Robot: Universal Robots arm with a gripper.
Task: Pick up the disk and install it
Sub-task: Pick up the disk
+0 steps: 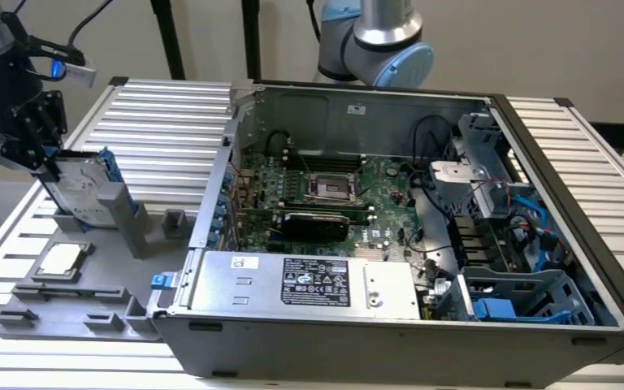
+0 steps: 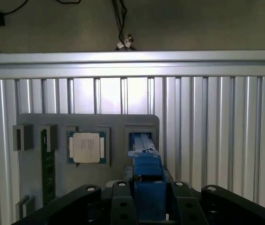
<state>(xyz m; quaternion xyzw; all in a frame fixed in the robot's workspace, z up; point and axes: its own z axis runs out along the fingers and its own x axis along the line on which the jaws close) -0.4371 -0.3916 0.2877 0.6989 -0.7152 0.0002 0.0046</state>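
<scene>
The disk point(image 1: 82, 193), a silver-grey drive with a white label and blue rails, stands on edge and slightly tilted at the exterior view's left. Its lower end is at the upright slot of the grey fixture plate point(image 1: 74, 296). My gripper point(image 1: 46, 166) comes down on its upper end and is shut on it. In the wrist view the disk's blue rail point(image 2: 147, 180) runs edge-on between the black fingers point(image 2: 121, 202), with my gripper point(image 2: 147, 208) closed around it. I cannot tell whether the disk is clear of the slot.
The open computer case point(image 1: 572, 244) lies to the exterior view's right, with a motherboard point(image 1: 323, 191), power supply box point(image 1: 312, 280) and blue drive cage point(image 1: 518, 296). A square CPU chip point(image 1: 61, 258) point(image 2: 86, 147) and a memory stick point(image 2: 47, 173) rest on the fixture plate. Ribbed aluminium table point(image 1: 171, 106) surrounds everything.
</scene>
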